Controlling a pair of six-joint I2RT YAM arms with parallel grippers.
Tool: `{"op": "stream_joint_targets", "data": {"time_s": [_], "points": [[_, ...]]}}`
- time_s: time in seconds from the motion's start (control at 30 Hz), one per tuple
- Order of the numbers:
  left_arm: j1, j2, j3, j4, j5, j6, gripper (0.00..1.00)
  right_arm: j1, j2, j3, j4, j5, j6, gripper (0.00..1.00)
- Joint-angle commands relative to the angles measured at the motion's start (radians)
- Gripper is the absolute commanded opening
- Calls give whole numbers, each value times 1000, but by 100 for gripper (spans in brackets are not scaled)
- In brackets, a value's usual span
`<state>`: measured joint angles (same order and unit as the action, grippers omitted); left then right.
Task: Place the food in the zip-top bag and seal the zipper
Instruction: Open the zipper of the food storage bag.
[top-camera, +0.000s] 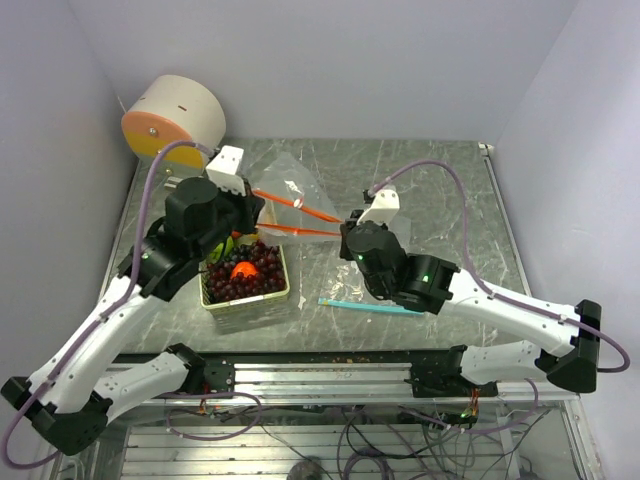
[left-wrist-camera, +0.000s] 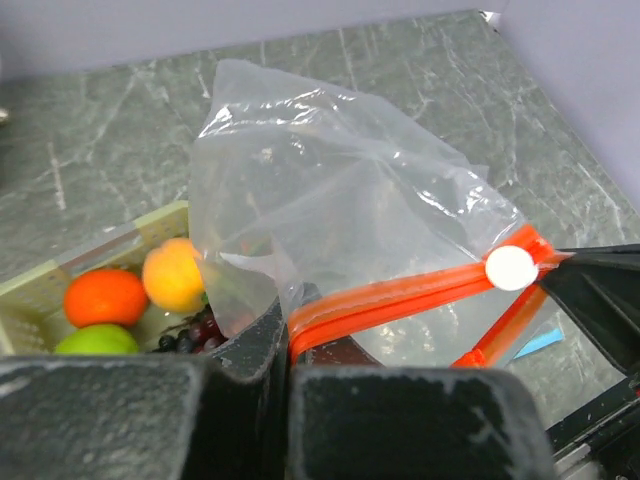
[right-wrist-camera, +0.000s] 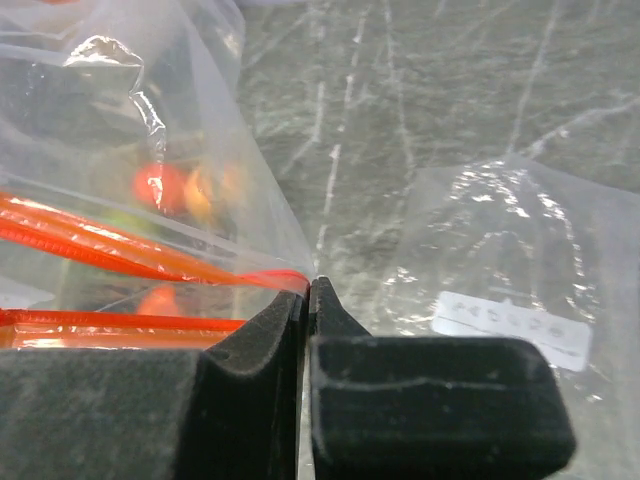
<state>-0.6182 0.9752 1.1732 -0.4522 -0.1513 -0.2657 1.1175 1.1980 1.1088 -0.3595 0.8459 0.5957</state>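
Observation:
The clear zip-top bag (top-camera: 290, 195) hangs stretched between my two grippers, above the table. Its red-orange zipper (left-wrist-camera: 400, 295) runs as two strips with a white slider (left-wrist-camera: 511, 268). My left gripper (left-wrist-camera: 285, 335) is shut on the zipper's left end (top-camera: 250, 205). My right gripper (right-wrist-camera: 307, 290) is shut on the bag's mouth at the right end (top-camera: 347, 230). The food lies in the pale basket (top-camera: 283, 290): dark grapes (top-camera: 255, 280), an orange fruit (left-wrist-camera: 105, 297), a yellow-orange fruit (left-wrist-camera: 172, 275) and a green piece (left-wrist-camera: 97, 342). The bag looks empty.
A teal strip (top-camera: 370, 305) lies on the table in front of my right gripper. A round white and orange object (top-camera: 175, 115) stands at the back left. A flat clear bag with a white label (right-wrist-camera: 510, 330) lies on the table by my right gripper.

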Motion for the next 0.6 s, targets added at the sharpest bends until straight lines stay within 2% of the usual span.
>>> {"op": "stream_joint_targets", "data": {"time_s": [0.0, 0.1, 0.17, 0.23, 0.33, 0.57], "points": [[19, -51, 98, -208, -200, 87, 7, -14, -5, -14, -1, 46, -57, 0], [20, -67, 134, -276, -225, 105, 7, -14, -22, -71, 270, -222, -156, 3], [20, -84, 131, -293, -228, 112, 7, -13, -14, -72, 392, -391, -194, 18], [19, -97, 115, -304, -229, 110, 7, -14, 12, -38, 453, -540, -225, 39], [19, -112, 98, -321, -245, 106, 7, -14, 48, 25, 464, -639, -254, 62], [20, -136, 113, -379, -469, 91, 7, -14, -72, -43, 569, -695, -275, 81]]}}
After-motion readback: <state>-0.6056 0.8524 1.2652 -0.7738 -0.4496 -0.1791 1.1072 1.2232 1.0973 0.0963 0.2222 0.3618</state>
